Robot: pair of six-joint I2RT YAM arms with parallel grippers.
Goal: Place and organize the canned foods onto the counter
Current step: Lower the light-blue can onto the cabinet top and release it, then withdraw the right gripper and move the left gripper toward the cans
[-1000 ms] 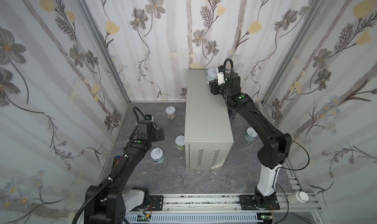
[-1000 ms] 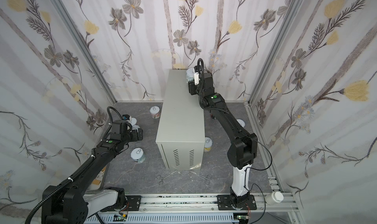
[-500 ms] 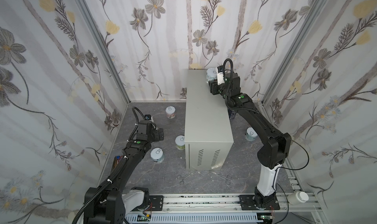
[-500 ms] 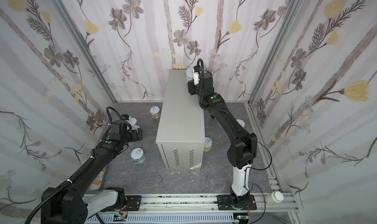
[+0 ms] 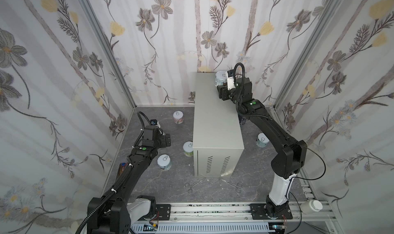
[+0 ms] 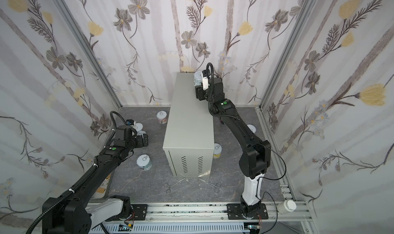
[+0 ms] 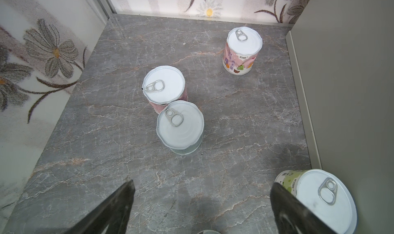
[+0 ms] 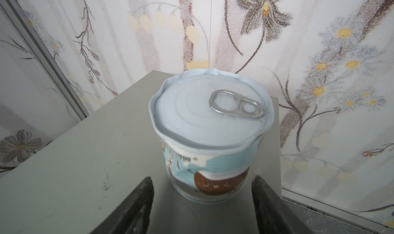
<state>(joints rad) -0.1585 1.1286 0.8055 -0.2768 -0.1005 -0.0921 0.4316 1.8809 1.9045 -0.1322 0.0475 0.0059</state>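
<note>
- The right tool (image 8: 202,203) stands with its jaws parted, each clear of the teal-label can (image 8: 210,137) just ahead of it; a crooked retreat could let a finger (image 8: 264,201) clip the can and tip it.
- That can sits upright at the far corner of the table (image 5: 215,120), close to the right-hand edge; a small nudge could send it off to the floor.
- The table top is otherwise bare, so a careless first spot may crowd the cans that follow.
- The left tool (image 7: 202,209) hangs wide open and empty over the floor (image 7: 128,158); the green-label can (image 7: 315,198) lies just beside one finger (image 7: 285,209), an easy bump.
- Ahead of it, the pink-label can (image 7: 164,88) and the pale-green can (image 7: 180,126) touch, so gripping one may shove the other.
</note>
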